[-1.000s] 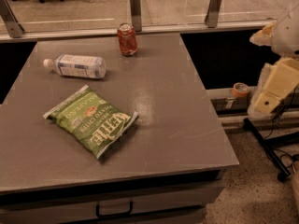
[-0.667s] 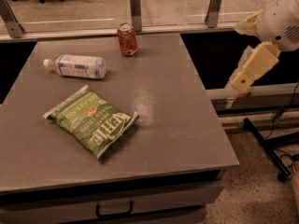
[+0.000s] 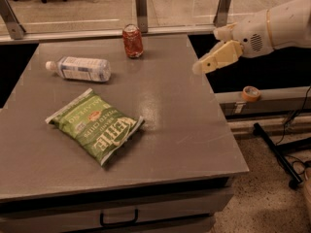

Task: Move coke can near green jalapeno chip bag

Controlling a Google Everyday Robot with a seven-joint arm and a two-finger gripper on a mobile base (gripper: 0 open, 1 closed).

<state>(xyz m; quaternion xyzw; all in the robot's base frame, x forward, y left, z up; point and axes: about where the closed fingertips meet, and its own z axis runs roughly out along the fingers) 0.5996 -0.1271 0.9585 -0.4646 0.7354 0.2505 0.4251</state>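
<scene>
Coke can [image 3: 132, 41] upright at 12 o'clock edge of table [image 3: 184, 130], long axis vertical, top up; green jalapeno chip bag [image 3: 97, 125] well apart at 7 o'clock; gripper [image 3: 206, 64] off 2 o'clock edge, fully open.

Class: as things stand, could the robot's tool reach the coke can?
Probably yes. The tool hovers by the table's right edge; nothing stands between it and the upright coke can at the back. The water bottle and chip bag lie farther left.
</scene>
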